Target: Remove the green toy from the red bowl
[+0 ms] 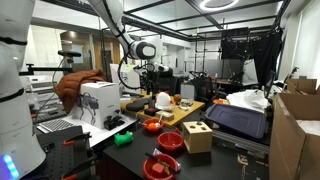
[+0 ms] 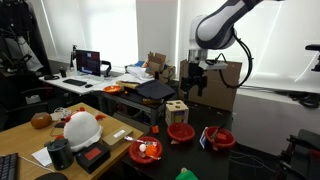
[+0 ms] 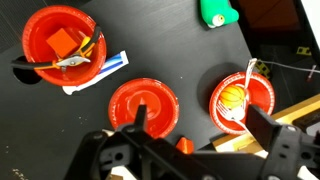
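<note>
The jaws are seen spread apart in the wrist view, with nothing held between them. They hang from the white robot arm (image 2: 225, 25), raised well above the black surface (image 3: 170, 45).

Directly under the jaws, the round, shallow, glossy red plastic bowl (image 3: 143, 103) is seen standing empty. In an exterior view the same bowl (image 2: 181, 131) is found just in front of the light wooden cube box (image 2: 177, 110).

To one side of the bowl, in the wrist view, a red-orange dish (image 3: 262, 88) is placed, in which an orange rounded item (image 3: 232, 98) and a white spoon (image 3: 247, 75) are held. To the other side, a wider red dish (image 3: 40, 30) is set apart from the bowl; an orange block (image 3: 62, 41) and some utensils are contained in it, and a flat white and blue item (image 3: 112, 64) lies at its rim.

The small, bright green, rounded toy (image 3: 215, 12) is seen outside the bowl, lying on the black surface well apart from it, at the upper edge of the wrist view. It is touched by neither the jaws nor any dish.
</note>
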